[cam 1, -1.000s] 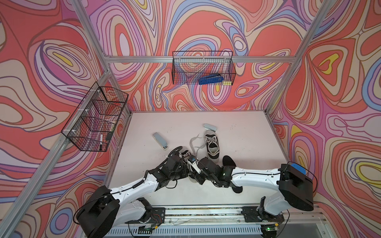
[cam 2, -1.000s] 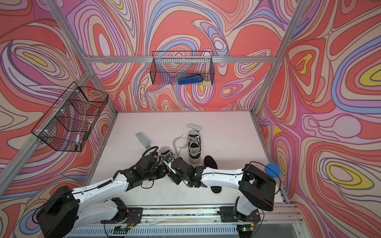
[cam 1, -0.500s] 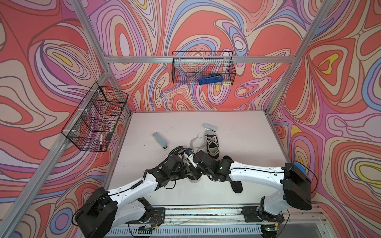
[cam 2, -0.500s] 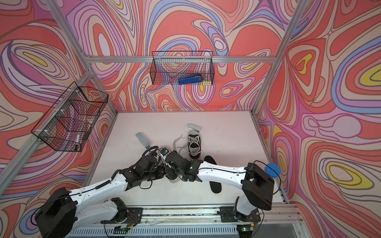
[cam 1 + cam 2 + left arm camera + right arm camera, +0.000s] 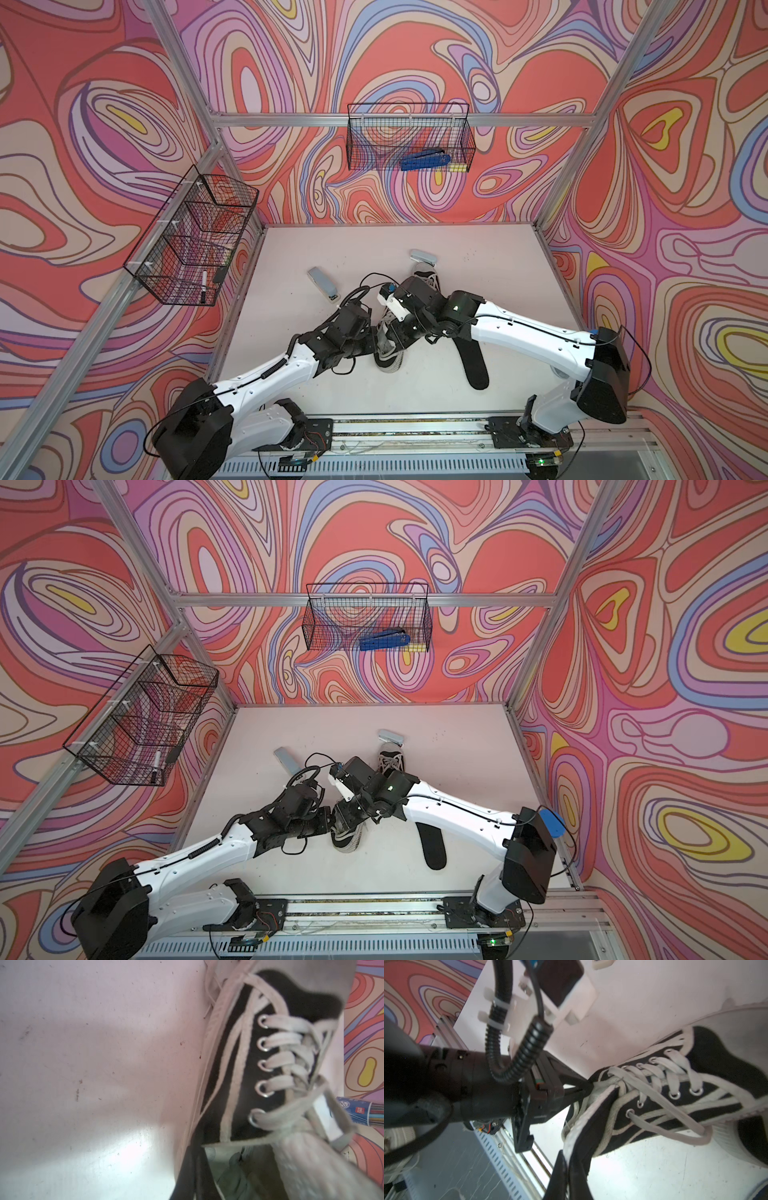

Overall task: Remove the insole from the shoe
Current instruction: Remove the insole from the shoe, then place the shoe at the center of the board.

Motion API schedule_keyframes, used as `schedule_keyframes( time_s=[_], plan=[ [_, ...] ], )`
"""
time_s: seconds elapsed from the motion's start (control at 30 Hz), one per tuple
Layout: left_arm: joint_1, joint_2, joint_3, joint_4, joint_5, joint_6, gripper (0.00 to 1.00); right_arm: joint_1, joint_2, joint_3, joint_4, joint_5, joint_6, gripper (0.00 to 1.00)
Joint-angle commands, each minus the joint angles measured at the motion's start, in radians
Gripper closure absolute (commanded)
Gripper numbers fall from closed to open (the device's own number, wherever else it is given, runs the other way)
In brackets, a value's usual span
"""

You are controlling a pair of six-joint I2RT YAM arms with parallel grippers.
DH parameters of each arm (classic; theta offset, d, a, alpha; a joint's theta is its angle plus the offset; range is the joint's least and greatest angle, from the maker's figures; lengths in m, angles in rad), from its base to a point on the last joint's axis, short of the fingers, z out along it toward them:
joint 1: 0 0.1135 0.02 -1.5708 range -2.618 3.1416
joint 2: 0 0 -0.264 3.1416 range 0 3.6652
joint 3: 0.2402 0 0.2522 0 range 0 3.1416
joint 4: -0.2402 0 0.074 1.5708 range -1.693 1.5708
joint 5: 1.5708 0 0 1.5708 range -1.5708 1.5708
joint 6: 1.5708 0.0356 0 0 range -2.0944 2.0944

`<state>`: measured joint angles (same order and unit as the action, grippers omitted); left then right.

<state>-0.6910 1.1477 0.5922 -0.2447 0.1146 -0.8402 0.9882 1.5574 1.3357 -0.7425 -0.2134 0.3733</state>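
Black canvas shoe (image 5: 389,358), frame centre, off-table at heel. Left gripper (image 5: 588,1087) clenched on its collar, right gripper on its insole. Insole partly out; extraction under way. Loose insole (image 5: 473,365) lies lower right.

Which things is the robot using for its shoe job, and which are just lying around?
Job: near shoe, pinched by left hand; its insole, pulled by right hand; black insole on the table.
Lying about: far shoe, two grey objects, blue tool in back basket, pen in side basket.
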Motion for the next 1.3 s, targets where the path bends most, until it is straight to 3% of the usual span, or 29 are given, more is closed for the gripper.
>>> schedule_keyframes(
  time_s=[0.0,0.1,0.37,0.57,0.87,1.0,1.07,1.2,1.27],
  plan=[
    [0.02,0.0,0.03,-0.096,-0.052,-0.048,1.0,0.002,-0.032,0.023,-0.042,-0.188,-0.014,1.0],
    [0.027,-0.006,0.038,-0.119,-0.06,-0.101,1.0,0.002,-0.016,-0.006,-0.022,-0.236,-0.016,1.0],
    [0.026,-0.072,0.002,-0.118,-0.063,-0.198,1.0,0.04,0.078,-0.021,0.061,-0.227,-0.003,1.0],
    [0.027,-0.108,-0.021,-0.139,-0.109,-0.25,1.0,0.073,0.089,-0.074,0.234,-0.429,0.024,1.0],
    [0.032,-0.082,-0.018,-0.151,-0.208,-0.35,1.0,0.072,-0.06,-0.096,0.178,-0.603,-0.061,1.0],
    [0.033,-0.066,0.002,-0.144,-0.223,-0.359,1.0,0.062,-0.13,-0.052,0.036,-0.51,-0.129,1.0],
    [0.034,-0.052,0.01,-0.131,-0.223,-0.352,1.0,0.054,-0.166,-0.015,-0.038,-0.381,-0.162,1.0],
    [0.04,0.008,0.037,-0.067,-0.214,-0.338,1.0,0.039,-0.285,0.022,-0.133,0.134,-0.184,1.0],
    [0.046,0.054,0.063,-0.029,-0.2,-0.333,1.0,0.035,-0.339,0.016,-0.146,0.3,-0.189,1.0]
  ],
)
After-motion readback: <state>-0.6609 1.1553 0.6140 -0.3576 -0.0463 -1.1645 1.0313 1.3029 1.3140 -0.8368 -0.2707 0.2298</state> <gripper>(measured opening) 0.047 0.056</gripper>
